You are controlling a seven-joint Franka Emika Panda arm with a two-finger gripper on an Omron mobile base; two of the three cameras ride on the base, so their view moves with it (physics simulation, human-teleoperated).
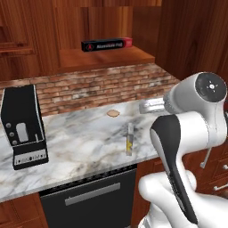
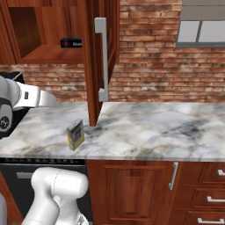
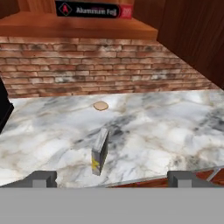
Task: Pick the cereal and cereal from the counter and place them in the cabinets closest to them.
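Grey cereal box (image 3: 100, 151) stands upright on the counter (image 3: 166, 127) near its front edge. Jaws wide apart, holding nothing, box in front of them.

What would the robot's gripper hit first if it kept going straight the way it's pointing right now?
Probably the small upright pale grey cereal box, standing on the veined marble counter between the open gripper fingertips' line of travel. Depth is unclear; it may pass above the box and reach the counter.

left and right base views: behind the arm, facing down, sharing the counter (image 1: 80, 147) front edge; hand view: nearer, low over that edge.
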